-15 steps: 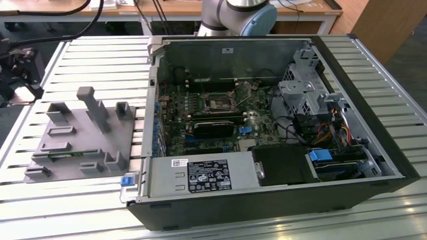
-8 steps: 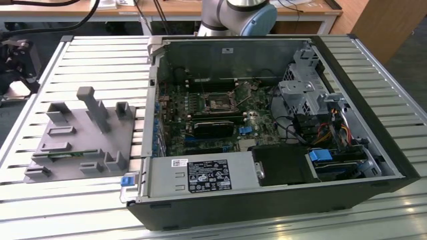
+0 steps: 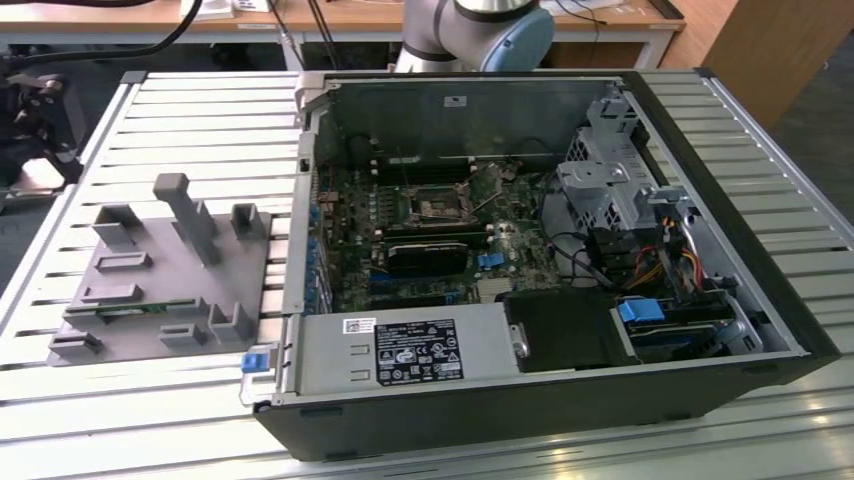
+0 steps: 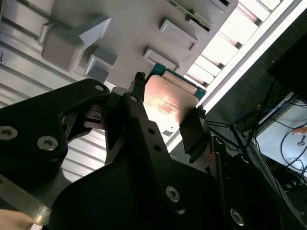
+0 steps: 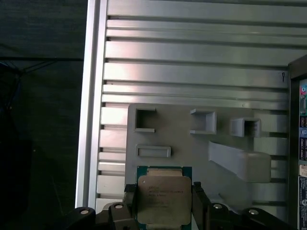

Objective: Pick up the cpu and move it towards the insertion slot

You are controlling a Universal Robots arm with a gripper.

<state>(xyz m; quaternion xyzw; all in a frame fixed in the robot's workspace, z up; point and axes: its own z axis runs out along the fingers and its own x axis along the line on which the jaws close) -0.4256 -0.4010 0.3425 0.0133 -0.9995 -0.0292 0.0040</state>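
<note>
In the exterior view, the insertion slot sits just above the middle of the frame, inside the open computer case. The grey fixture lies on the slatted worktop at the exterior view's left.

In the first wrist view, my claw is closed on the cpu. A finger presses on each of two opposite edges, the metal lid faces the camera, and the grey fixture lies beyond it.

In the second wrist view, the chip's shiny face sits between my fingertips, again with the grey fixture behind it.

I judge the cpu to be light, stiff and flat. Its lid looks slick and its contact side is likely delicate. The edges of its green board are therefore the right place to hold it, with a gentle squeeze and the chip kept level.
</note>
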